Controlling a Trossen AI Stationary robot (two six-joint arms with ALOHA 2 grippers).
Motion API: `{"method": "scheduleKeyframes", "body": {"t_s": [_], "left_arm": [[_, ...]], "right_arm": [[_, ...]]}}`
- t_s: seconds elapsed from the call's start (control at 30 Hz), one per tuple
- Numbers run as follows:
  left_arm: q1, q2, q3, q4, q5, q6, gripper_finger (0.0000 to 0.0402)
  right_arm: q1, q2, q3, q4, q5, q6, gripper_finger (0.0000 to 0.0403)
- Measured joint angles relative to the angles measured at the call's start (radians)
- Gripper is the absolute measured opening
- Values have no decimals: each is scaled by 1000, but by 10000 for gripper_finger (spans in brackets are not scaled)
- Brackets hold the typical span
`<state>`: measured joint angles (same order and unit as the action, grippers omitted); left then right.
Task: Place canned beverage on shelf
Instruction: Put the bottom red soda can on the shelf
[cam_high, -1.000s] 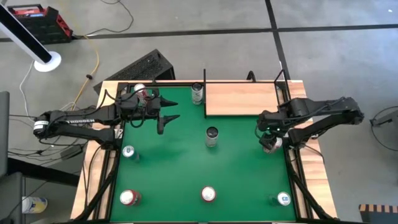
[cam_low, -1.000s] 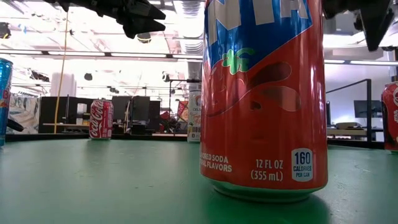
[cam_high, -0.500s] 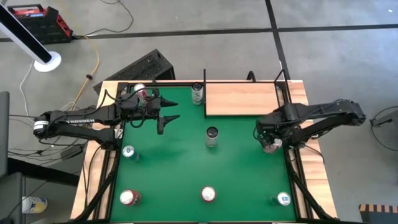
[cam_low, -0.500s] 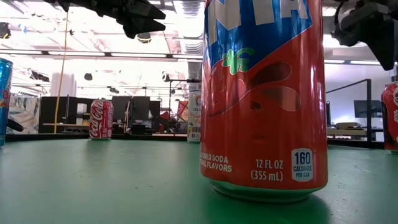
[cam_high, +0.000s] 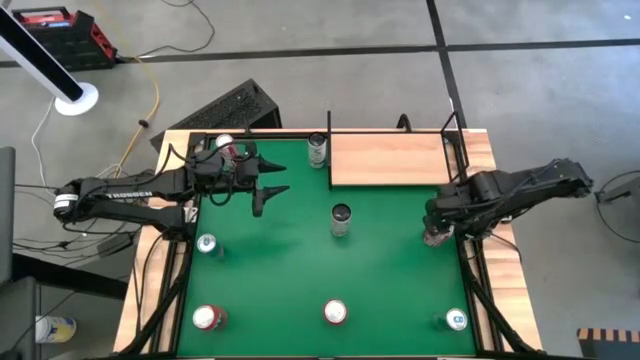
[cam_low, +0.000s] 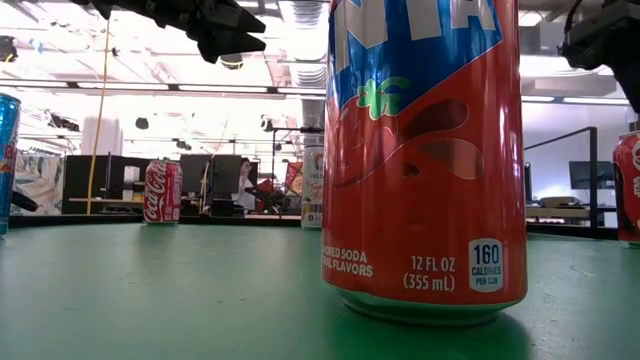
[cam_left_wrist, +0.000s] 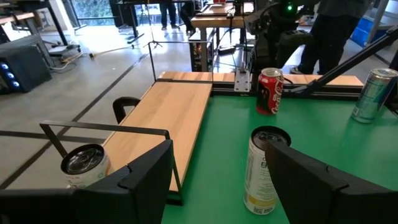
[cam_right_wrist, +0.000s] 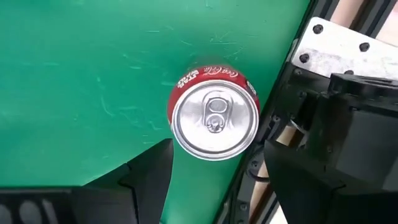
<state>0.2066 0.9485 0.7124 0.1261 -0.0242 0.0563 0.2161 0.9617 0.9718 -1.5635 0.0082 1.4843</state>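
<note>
two arms reach over the green surface (cam_high: 300, 270) in the high view: the left gripper (cam_high: 272, 187) hangs near the far left corner with its fingers spread, and the right gripper (cam_high: 436, 232) sits above a red cola can (cam_high: 433, 238) at the right edge. the shelf (cam_high: 388, 158) lies at the far right, bare wood, with a pale can (cam_high: 318, 150) just beside its left end and a dark-topped can (cam_high: 341, 219) near the middle. in the low view a big red and blue soda can (cam_low: 425, 160) fills the front, upright on the felt. the left wrist view shows the shelf (cam_left_wrist: 163, 118) empty of cans. the right wrist view looks straight down on the cola can (cam_right_wrist: 214, 118), standing between the two spread fingers (cam_right_wrist: 149, 180) but not touched by them.
</note>
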Motion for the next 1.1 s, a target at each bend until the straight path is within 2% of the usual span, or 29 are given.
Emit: {"method": "scheduleKeyframes", "body": {"t_s": [0.17, 0.43, 0.53, 0.73, 1.1], "left_arm": [[0, 0, 0, 0, 0, 0, 240], [0, 0, 0, -1, 0, 0, 240], [0, 0, 0, -4, 0, 7, 240], [0, 0, 0, -17, -1, 8, 240], [0, 0, 0, -69, -9, 8, 240]], "right_arm": [[0, -30, 0, 4, 18, 46, 290], [-3, -25, 0, -4, 18, 64, 376], [-2, -25, 0, -3, 35, 93, 396], [9, -17, -49, 25, 58, 133, 388], [9, -10, -217, 234, 49, 164, 387]]}}
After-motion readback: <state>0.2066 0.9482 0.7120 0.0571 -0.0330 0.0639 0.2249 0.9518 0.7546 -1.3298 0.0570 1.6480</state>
